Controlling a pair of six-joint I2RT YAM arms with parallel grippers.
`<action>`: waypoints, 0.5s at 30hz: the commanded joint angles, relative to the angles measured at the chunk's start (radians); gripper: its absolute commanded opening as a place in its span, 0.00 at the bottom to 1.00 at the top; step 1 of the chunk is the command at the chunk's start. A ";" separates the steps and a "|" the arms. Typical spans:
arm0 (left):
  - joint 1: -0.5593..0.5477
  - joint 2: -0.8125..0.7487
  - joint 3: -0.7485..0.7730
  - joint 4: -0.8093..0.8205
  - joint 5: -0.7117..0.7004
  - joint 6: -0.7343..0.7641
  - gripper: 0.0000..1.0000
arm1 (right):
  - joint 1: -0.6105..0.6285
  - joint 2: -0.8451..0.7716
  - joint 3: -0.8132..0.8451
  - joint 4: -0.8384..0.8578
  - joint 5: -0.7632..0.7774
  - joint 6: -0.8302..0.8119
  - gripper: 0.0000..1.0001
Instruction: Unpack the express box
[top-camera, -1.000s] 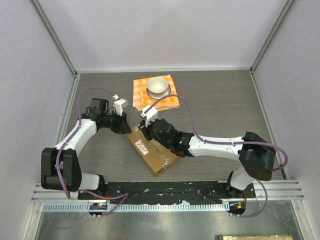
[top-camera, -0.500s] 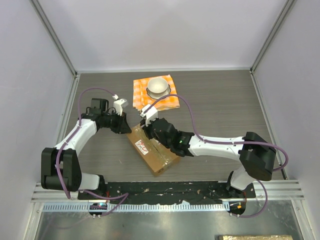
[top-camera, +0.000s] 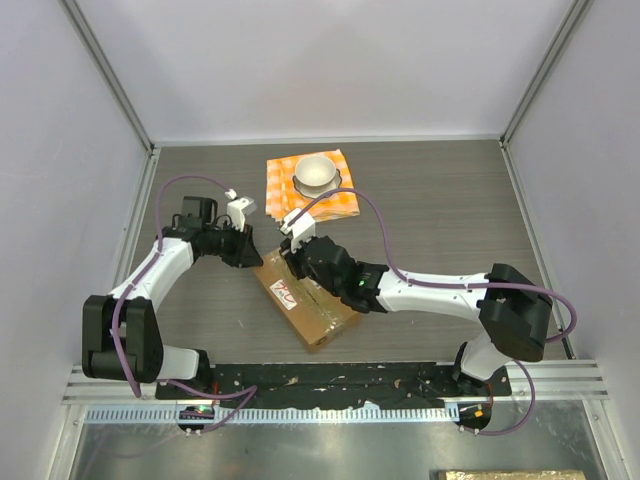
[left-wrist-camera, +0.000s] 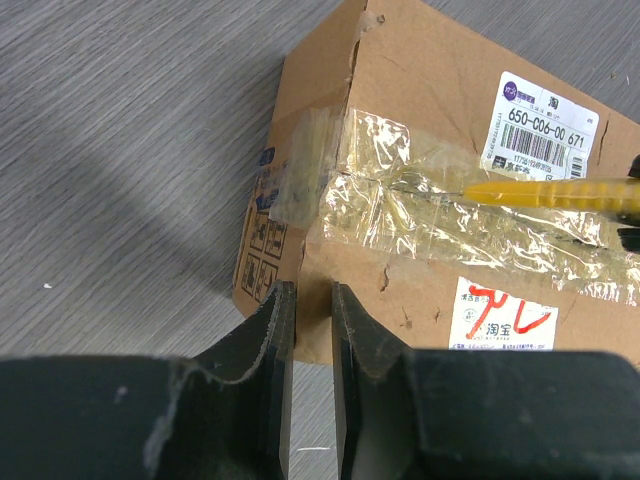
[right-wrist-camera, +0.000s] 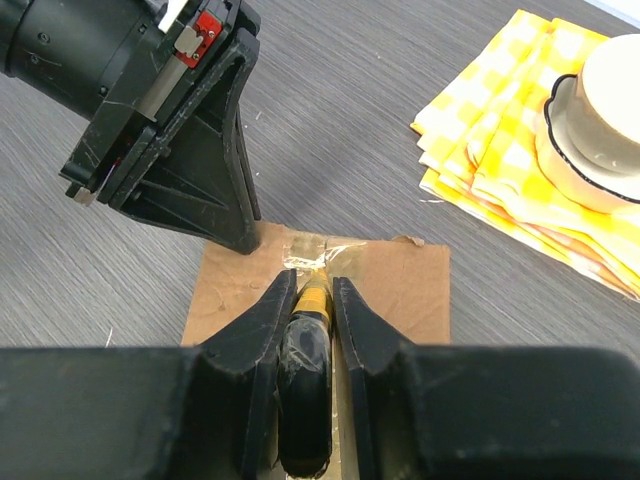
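Your right claw (right-wrist-camera: 312, 287) pinches a yellow cutter (left-wrist-camera: 550, 190) over the express box (top-camera: 322, 314). Your left claw (left-wrist-camera: 310, 295) sits almost pressed together.

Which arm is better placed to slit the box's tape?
Right. The right gripper holds the yellow cutter, tip on the tape; the left gripper sits at the end of the box without a tool.
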 joint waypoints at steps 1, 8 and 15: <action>-0.013 0.034 -0.021 -0.030 -0.077 0.024 0.09 | 0.000 -0.018 0.005 0.006 -0.008 0.033 0.01; -0.013 0.034 -0.020 -0.031 -0.077 0.026 0.09 | -0.009 -0.004 0.000 -0.011 -0.013 0.036 0.01; -0.015 0.025 -0.003 -0.047 -0.029 -0.003 0.22 | -0.016 0.039 0.011 -0.045 -0.048 0.049 0.01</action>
